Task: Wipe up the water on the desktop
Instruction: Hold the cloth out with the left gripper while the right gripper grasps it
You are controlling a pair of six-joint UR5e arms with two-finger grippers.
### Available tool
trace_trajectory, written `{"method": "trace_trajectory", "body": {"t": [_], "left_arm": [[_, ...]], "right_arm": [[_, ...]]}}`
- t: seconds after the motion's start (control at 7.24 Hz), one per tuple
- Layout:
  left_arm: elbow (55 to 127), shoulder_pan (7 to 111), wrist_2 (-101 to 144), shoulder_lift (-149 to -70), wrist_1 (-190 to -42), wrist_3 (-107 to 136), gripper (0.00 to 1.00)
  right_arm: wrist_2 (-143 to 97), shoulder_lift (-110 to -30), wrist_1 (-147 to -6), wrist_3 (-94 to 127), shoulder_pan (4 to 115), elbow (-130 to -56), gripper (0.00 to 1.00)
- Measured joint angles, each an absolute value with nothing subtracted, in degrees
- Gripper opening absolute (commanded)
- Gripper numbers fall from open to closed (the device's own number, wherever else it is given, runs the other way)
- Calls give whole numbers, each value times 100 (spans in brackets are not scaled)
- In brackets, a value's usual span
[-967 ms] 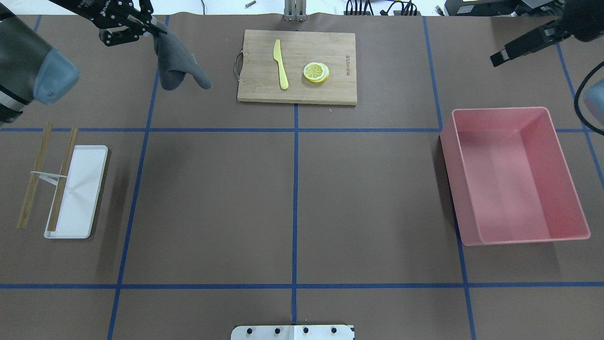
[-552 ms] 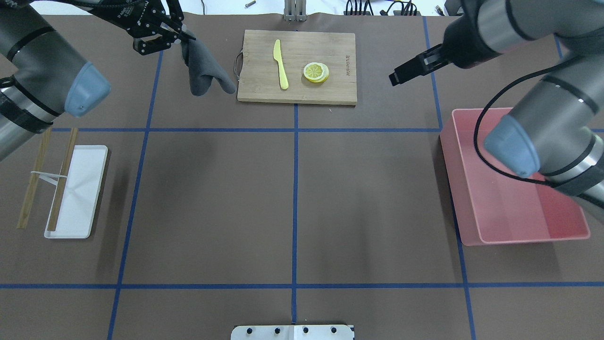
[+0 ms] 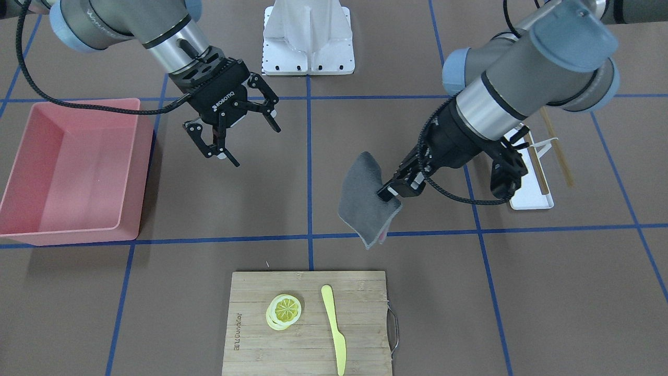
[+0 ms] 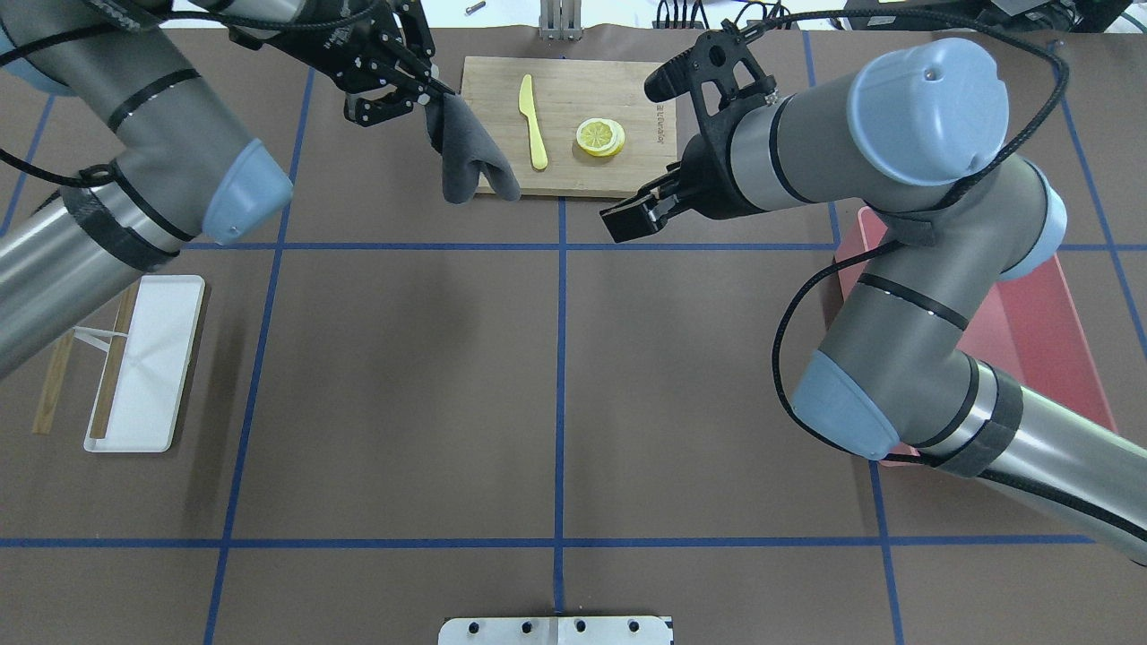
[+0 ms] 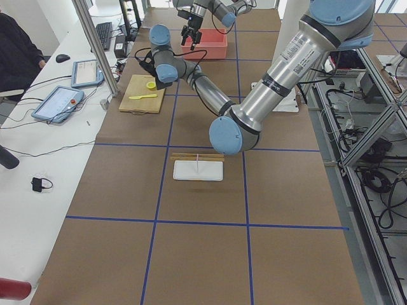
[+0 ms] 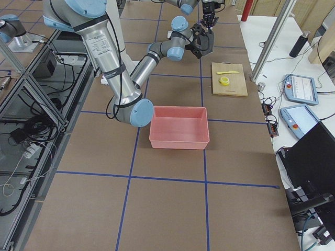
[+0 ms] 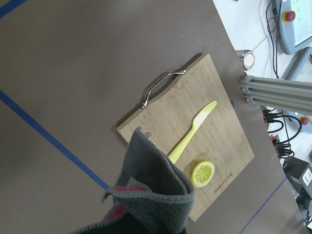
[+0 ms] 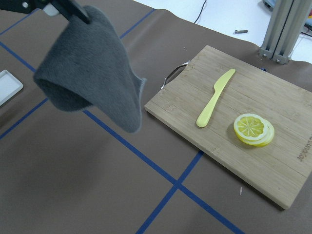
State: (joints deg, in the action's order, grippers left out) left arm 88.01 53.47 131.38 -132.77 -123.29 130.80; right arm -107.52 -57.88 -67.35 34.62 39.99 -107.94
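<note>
The jaws of the left gripper (image 3: 390, 192) are closed tight on the upper edge of a grey cloth (image 3: 365, 203), which hangs in a loose fold below the fingertips. The jaws of the right gripper (image 3: 254, 144) are spread wide, and nothing is held between them. The desktop (image 4: 403, 376), a flat brown surface crossed by a grid of thin blue tape lines, is spread beneath both arms and bears everything else. In the right wrist view the cloth appears to hang clear of the desktop, with a soft shadow cast below it, just beside the handle end of a bamboo cutting board (image 4: 632, 170). In the overhead view the cloth's lower end is seen overlapping the near corner of that board. A yellow knife (image 4: 533, 121) and a lemon slice (image 4: 600, 136) lie side by side on the board, apart from each other. The right gripper is held over the desktop near the board's other near corner, well apart from the cloth. A pink bin (image 3: 68, 172) stands on the robot's right side of the desktop, partly hidden in the overhead view by the right arm. A white tray (image 4: 166, 358) lies on the left side, with brown chopsticks (image 4: 107, 385) resting on and beside it.
</note>
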Motion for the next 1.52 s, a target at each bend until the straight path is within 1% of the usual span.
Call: {"method": "trace_trajectory", "body": {"t": [0.14, 0.41, 0.69, 0.83, 0.97, 1.1, 1.52], "left_arm": [[8753, 5136, 13103, -13452, -12287, 13152, 0], [8717, 4970, 13116, -13731, -12079, 13221, 0], [8720, 4814, 13123, -13843, -11974, 13367, 0], [8724, 4737, 13123, -13889, -11960, 13466, 0], [8726, 4691, 13122, -13933, -11953, 13535, 0], [8726, 4670, 13122, -13956, -11948, 13564, 0], [8690, 4663, 13122, -13930, -11944, 13530, 0]], "right_arm": [[-10685, -5746, -6721, 3463, 3915, -10768, 88], [-10582, -5719, -6716, 3463, 3775, -10739, 88], [-10309, -5713, -6715, 3463, 3637, -10735, 88], [-10244, -5713, -6715, 3463, 3609, -10736, 75], [-10218, -5713, -6715, 3463, 3600, -10739, 60], [-10209, -5713, -6715, 3467, 3598, -10740, 55], [-10212, -5723, -6707, 3501, 3595, -10749, 55]]}}
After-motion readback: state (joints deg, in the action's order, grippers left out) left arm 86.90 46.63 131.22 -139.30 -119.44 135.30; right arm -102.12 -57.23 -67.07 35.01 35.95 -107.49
